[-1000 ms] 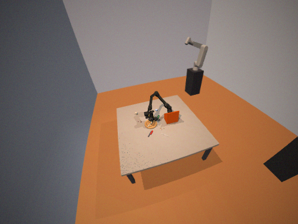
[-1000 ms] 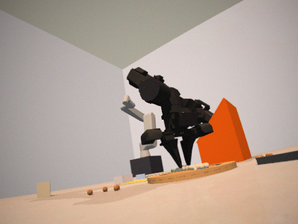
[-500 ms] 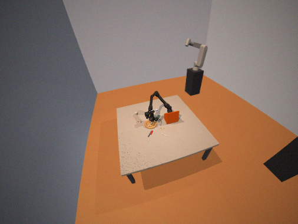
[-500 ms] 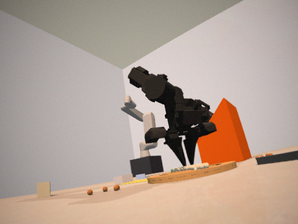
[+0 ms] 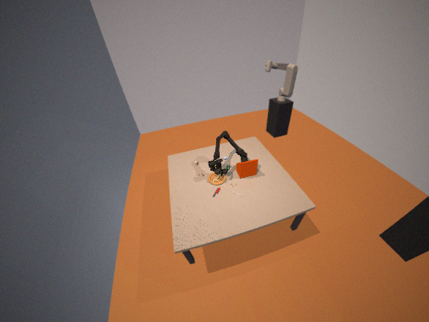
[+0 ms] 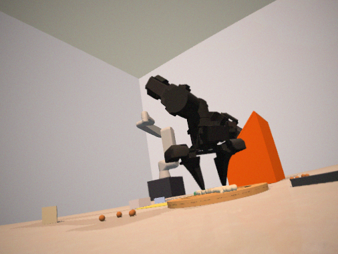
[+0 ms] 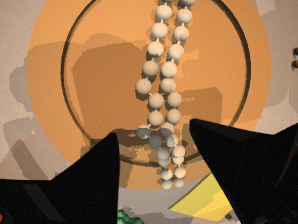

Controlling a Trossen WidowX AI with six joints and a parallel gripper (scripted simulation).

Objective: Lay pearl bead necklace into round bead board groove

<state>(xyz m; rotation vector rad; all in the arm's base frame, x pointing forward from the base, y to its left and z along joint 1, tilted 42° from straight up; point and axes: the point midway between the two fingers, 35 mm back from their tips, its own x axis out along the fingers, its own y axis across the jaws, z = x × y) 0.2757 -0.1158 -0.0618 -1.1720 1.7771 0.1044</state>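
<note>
The round orange-brown bead board (image 7: 45, 90) (image 6: 187, 202) (image 5: 210, 182) lies on the table; its dark circular groove shows in the wrist view. The pearl bead necklace (image 7: 169, 69) (image 6: 220, 190) lies across the board's middle in two close, nearly parallel rows, crossing the groove at the near side rather than following it. Its far end is cut off at the wrist view's top. My gripper (image 7: 154, 132) (image 6: 214, 188) is open, its fingertips low over the board, one on each side of the two rows and apart from the beads.
A yellow flat piece (image 7: 202, 199) and green beads (image 7: 128, 218) lie by the board's near edge in the wrist view. An orange wedge-like block (image 6: 255, 157) (image 5: 247, 169) stands beside the board. Small orange balls (image 6: 119, 214), a tan block (image 6: 49, 214) and a dark tray (image 6: 314, 180) are around it. A red-and-dark tool (image 5: 216, 192) lies on the table.
</note>
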